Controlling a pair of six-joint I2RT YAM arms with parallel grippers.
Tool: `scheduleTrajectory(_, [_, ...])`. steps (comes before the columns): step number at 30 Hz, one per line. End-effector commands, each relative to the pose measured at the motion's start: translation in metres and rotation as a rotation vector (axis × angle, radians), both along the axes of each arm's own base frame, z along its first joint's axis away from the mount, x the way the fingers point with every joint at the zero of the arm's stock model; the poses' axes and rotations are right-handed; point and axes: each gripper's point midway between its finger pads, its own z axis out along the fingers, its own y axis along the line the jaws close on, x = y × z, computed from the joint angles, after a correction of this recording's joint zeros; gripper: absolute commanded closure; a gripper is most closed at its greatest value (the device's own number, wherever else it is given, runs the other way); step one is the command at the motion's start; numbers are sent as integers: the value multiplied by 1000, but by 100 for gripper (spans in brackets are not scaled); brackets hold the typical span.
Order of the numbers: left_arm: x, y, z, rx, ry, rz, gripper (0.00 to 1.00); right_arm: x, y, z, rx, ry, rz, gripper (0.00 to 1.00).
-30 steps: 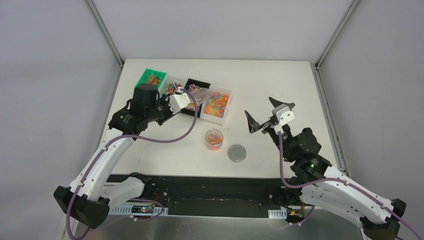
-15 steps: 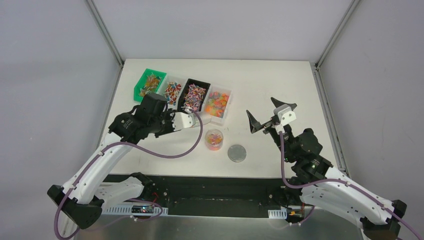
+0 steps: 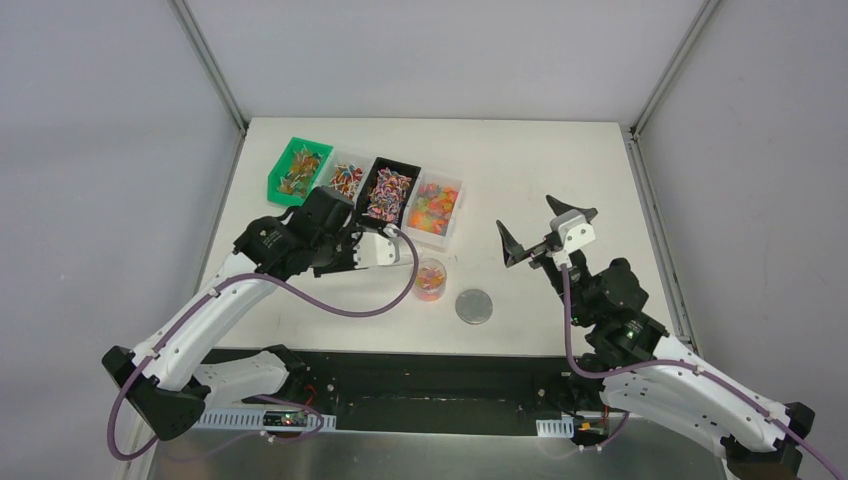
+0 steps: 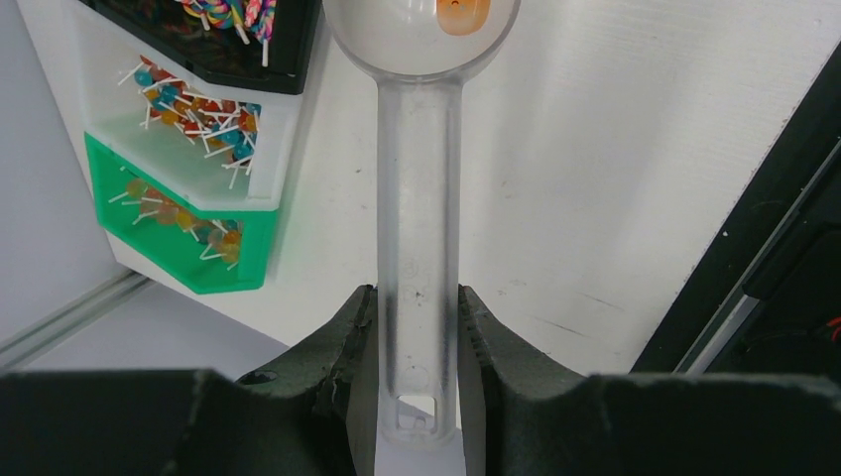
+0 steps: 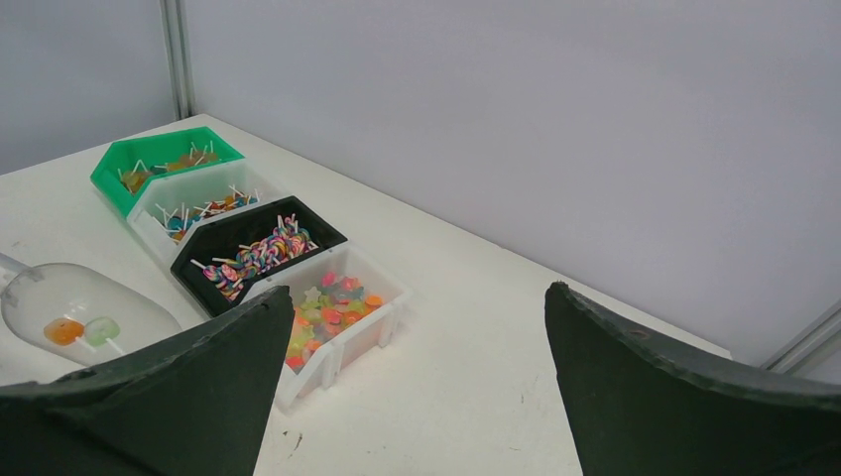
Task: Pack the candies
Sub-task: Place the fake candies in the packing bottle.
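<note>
A scoop carrying 2 candies is pinched by its handle in the left gripper, near the jar; more candies are kept in 4 bins. The right gripper is held spread and empty. Next, the scoop is to be brought over the jar and tipped.

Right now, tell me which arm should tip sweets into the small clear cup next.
Left. The left pincer is shut on the clear scoop, which carries a couple of candies and sits close beside the cup. The right pincer is open, empty, and farther off to the cup's right.
</note>
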Motion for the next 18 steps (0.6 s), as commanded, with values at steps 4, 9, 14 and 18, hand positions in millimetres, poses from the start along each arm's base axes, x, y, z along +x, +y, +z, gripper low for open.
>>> scheduleTrajectory(4, [3, -11, 13, 31, -35, -61, 100, -1, -9, 8, 18, -24, -27, 0])
scheduleTrajectory(9, [1, -15, 5, 81, -13, -67, 100, -3, -12, 9, 24, -28, -32, 0])
scheduleTrajectory(14, [1, -21, 5, 141, -17, -80, 100, -3, -12, 10, 27, -30, -30, 0])
scheduleTrajectory(18, [2, -26, 5, 192, -17, -84, 100, -4, -14, 9, 28, -31, -32, 0])
